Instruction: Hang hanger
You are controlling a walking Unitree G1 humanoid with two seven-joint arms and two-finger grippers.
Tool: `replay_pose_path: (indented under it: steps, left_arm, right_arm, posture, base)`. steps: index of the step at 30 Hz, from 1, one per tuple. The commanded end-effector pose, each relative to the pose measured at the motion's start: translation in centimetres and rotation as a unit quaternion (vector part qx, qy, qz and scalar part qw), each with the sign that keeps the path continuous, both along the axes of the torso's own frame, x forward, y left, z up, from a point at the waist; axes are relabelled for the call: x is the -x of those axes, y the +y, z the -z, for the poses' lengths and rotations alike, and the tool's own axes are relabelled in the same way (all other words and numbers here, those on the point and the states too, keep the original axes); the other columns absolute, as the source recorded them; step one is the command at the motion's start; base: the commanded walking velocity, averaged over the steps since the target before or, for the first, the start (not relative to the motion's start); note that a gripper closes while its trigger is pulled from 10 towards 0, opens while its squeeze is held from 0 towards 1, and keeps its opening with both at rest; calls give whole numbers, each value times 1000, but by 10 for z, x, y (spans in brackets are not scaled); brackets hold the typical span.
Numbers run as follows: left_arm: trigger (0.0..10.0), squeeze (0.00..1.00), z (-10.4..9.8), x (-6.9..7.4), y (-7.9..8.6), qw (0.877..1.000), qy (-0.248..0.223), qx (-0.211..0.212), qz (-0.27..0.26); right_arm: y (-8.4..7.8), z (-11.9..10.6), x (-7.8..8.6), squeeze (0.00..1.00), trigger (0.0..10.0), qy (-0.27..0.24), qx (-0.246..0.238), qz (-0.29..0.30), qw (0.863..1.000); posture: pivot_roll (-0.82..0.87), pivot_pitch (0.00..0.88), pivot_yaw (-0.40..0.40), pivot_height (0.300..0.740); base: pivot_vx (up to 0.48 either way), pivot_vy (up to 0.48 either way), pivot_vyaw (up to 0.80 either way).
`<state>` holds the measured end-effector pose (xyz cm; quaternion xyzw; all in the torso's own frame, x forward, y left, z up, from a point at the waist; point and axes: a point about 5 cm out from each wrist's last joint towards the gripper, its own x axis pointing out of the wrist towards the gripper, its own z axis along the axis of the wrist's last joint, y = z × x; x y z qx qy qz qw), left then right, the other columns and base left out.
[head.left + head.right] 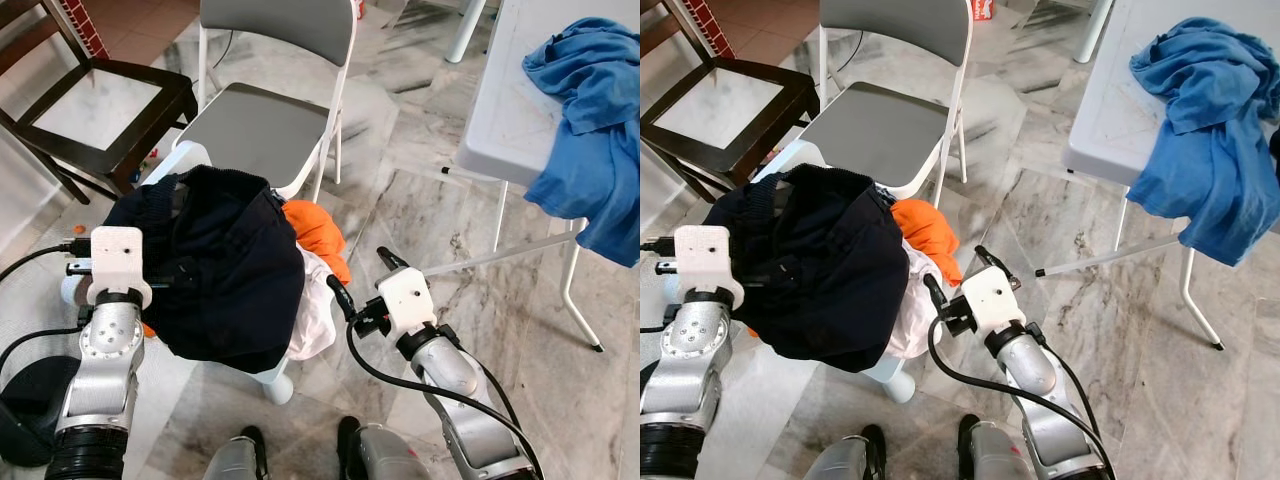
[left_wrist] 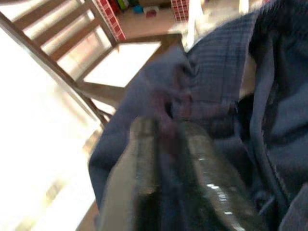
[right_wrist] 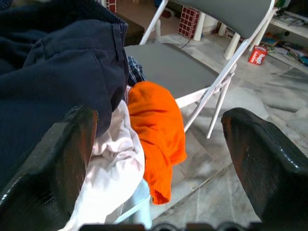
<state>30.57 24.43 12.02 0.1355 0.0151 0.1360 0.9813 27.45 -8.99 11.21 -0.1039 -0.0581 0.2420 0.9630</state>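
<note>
Left eye view. Dark navy garment (image 1: 225, 265) heaped at centre-left of frame, draped over a pile with an orange cloth (image 1: 320, 235) and a white cloth (image 1: 318, 310) showing at its right edge. The pile sits on something pale whose leg shows at lower centre. Left gripper (image 1: 170, 272) at left of frame, its fingers lost in the navy folds. Right gripper (image 1: 362, 285) at lower centre-right, just beside the white cloth. Grey folding chair (image 1: 265, 125) at upper centre, dark wooden frame (image 1: 110, 110) at upper left, white table (image 1: 510, 110) at upper right with a blue cloth (image 1: 595, 130) hanging off it. No hanger can be made out anywhere; if one is there, the navy cloth hides it.

Right eye view. Same layout, everything set a little further left in frame.

Left wrist view. Blurred. The two fingers at lower centre are pressed together with navy fabric pinched between them.

Right wrist view. Fingers spread wide at either lower corner, nothing between them; orange and white cloths at centre, navy at upper left.

Handling, as judgement: the garment is soft, limp, fairly heavy for cloth, and will sag and slide. A hanger would be light and stiff; best taken at the neck below the hook.
</note>
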Motion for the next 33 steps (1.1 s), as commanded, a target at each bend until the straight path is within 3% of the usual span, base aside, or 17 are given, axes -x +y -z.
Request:
replay_pose_path:
  steps: [1, 3, 7, 8, 9, 17, 18, 19, 20, 33]
  left_arm:
    - [10000, 1000, 8, 1, 5, 1000, 26, -6, -7]
    - [10000, 1000, 9, -1, 3, 1000, 26, 0, -1]
    - [10000, 1000, 25, -8, 1, 997, 76, 24, 6]
    - [10000, 835, 27, -8, 1, 996, 82, 25, 7]
    - [10000, 0, 31, -9, 1, 995, 92, 35, 8]
    - [10000, 0, 48, -13, -11, 986, 135, 92, 34]
    - [3020, 0, 50, -13, -14, 985, 138, 94, 37]
    - [3020, 0, 51, -13, -14, 985, 140, 95, 37]
    - [0, 0, 54, -12, -18, 983, 146, 101, 46]
    - [0, 0, 66, -6, -51, 969, 162, 158, 103]
  right_arm:
    - [0, 4, 3, 0, 10000, 5, 1, -2, 1000]
    - [0, 4, 3, 0, 10000, 5, 1, -2, 1000]
    - [1, 5, 3, 0, 10000, 5, 1, -1, 1000]
    - [1, 5, 3, 0, 10000, 5, 1, -1, 1000]
    - [1, 4, 3, 0, 10000, 4, 1, -1, 1000]
    - [2, 4, 3, 0, 10000, 1, 2, -2, 1000]
    - [1, 4, 3, 0, 10000, 2, 3, -2, 1000]
    - [2, 4, 3, 0, 10000, 2, 3, -2, 1000]
    - [2, 4, 3, 0, 10000, 1, 3, -2, 1000]
    - [3, 5, 4, 0, 10000, 2, 4, 1, 1000]
  posture:
    - [-28, 262, -24, 740]
    - [-28, 262, -24, 740]
    - [-32, 258, -23, 740]
    - [-32, 258, -23, 740]
    - [-33, 258, -22, 740]
    - [-34, 255, -21, 740]
    - [-34, 255, -21, 740]
    - [-36, 256, -19, 740]
    - [-36, 256, -19, 740]
    - [-35, 259, -13, 740]
  base:
    - [0, 0, 0]
    - [0, 0, 0]
    - [0, 0, 0]
    - [0, 0, 0]
    - [0, 0, 0]
    - [0, 0, 0]
    - [0, 0, 0]
    - [0, 0, 0]
    - [0, 0, 0]
    - [0, 0, 0]
